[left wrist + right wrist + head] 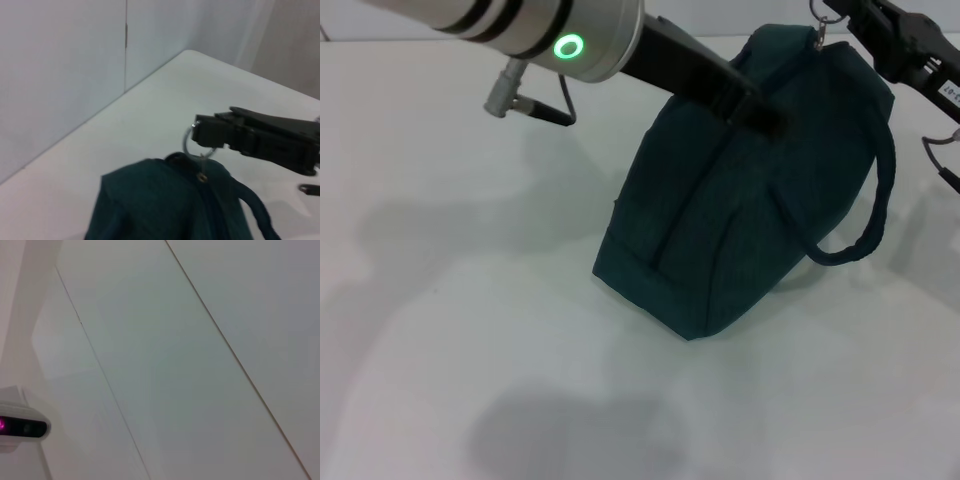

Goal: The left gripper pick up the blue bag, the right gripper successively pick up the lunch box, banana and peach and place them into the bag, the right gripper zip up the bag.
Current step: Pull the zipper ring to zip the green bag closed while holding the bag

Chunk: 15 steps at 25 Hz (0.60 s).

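The blue bag (pixel 740 230) stands on the white table, tilted, with its top closed. My left gripper (pixel 760 108) reaches in from the upper left and is shut on the bag's top near a handle. My right gripper (pixel 835 15) is at the bag's far top end, shut on the zipper ring-pull (pixel 820 35). The left wrist view shows the right gripper (pixel 200 131) pinching the ring-pull (pixel 190 145) just above the bag (pixel 165 205). The lunch box, banana and peach are out of view.
One loop handle (pixel 882 190) hangs down the bag's right side. The white table (pixel 470 320) spreads around the bag. The right wrist view shows only wall panels and a white device with a magenta light (pixel 20 427).
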Motion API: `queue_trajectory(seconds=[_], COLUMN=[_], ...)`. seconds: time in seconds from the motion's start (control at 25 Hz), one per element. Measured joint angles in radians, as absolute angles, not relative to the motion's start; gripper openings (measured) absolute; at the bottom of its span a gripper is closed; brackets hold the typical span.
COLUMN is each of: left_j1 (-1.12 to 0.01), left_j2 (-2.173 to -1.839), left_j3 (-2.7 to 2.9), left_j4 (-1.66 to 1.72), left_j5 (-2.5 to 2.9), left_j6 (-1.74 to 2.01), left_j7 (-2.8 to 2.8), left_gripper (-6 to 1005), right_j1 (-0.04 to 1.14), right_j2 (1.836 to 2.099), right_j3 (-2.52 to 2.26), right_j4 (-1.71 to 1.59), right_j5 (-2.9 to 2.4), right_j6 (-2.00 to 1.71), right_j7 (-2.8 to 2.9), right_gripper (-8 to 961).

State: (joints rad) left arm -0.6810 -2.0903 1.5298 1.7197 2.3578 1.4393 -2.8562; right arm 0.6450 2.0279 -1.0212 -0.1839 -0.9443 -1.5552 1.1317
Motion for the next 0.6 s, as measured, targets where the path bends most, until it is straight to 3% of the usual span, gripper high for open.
queue_trajectory(seconds=[0.6], left_j1=[-0.712], left_j2=[-2.091], left_j3=[1.557], left_j4=[1.612], left_j5=[2.373], left_j6=[1.362], left_j7=[-2.916], left_gripper=[808], right_j1=[0.65], right_j2=[2.028], right_j3=[-1.022], right_j4=[-0.181], right_j5=[-0.943], right_j6=[-1.556], right_j7=[1.132], right_gripper=[88])
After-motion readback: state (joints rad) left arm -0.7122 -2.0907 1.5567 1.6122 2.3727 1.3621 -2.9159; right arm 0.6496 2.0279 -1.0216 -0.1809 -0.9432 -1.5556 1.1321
